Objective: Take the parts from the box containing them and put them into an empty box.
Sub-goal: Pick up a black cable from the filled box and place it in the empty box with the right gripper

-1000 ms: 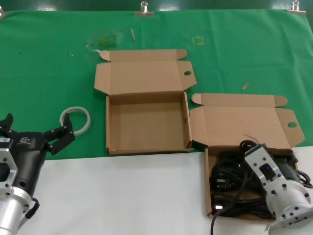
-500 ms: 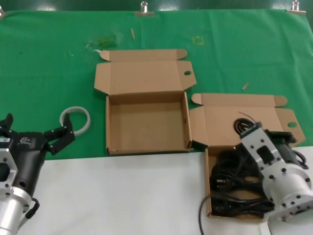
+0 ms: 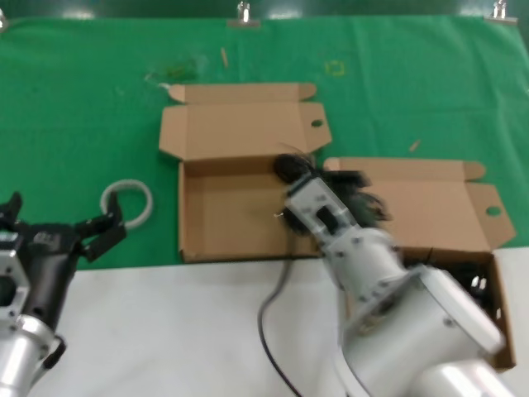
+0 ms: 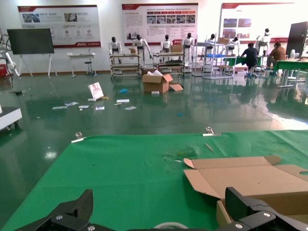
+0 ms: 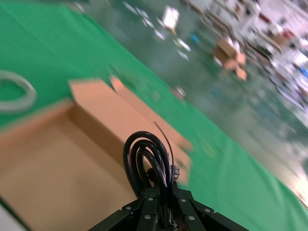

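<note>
The right tool (image 3: 299,172) hangs over the empty box (image 3: 216,217), at the corner of its tray nearest the box containing them (image 3: 499,308), its jaws clamped on a coiled bundle of one of the parts (image 3: 291,165). The right wrist view shows the looped black power cord (image 5: 147,161) pinched between the fingers, its loop standing out beyond the fingertips with the bare cardboard floor of the empty box spread beyond it. That is the relation the coming move turns on: the open tray lies directly under the held coil and stretches away from it toward the white ring of tape (image 3: 128,201), so a short carry toward the tray's middle looks enough before letting go. The cord's long run does not sit over the tray; a tail (image 3: 273,331) trails from the tool back across the front wall of the empty box and onto the white part of the table (image 3: 165,331), and it will likely need dragging in. More black cords (image 3: 478,281) show in the box containing them, beside the empty box and partly hidden by the right arm. The left tool (image 3: 58,223) waits spread wide near the ring of tape, gripping nothing, farther from the held cord than the right.
</note>
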Controlling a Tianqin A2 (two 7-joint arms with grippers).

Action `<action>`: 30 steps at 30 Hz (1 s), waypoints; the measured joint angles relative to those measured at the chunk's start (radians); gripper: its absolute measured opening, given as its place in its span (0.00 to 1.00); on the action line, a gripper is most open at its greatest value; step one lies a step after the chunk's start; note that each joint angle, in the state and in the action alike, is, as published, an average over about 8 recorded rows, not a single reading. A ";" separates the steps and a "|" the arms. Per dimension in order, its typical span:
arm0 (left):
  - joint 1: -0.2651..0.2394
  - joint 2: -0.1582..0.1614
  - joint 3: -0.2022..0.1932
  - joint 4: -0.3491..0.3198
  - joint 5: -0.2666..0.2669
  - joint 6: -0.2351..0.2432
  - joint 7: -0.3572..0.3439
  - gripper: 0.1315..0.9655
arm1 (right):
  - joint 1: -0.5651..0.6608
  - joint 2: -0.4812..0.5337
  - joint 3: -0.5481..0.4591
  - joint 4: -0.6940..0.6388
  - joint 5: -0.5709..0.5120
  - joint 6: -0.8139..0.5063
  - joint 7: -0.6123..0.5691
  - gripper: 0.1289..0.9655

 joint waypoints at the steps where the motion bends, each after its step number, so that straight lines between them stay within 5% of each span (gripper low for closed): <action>1: 0.000 0.000 0.000 0.000 0.000 0.000 0.000 1.00 | 0.026 0.000 -0.030 -0.029 0.000 -0.018 0.023 0.05; 14: 0.000 0.000 0.000 0.000 0.000 0.000 0.000 1.00 | 0.283 0.004 -0.321 -0.344 0.000 -0.214 0.288 0.05; 30: 0.000 0.000 0.000 0.000 0.000 0.000 0.000 1.00 | 0.319 0.007 -0.361 -0.422 0.000 -0.273 0.373 0.07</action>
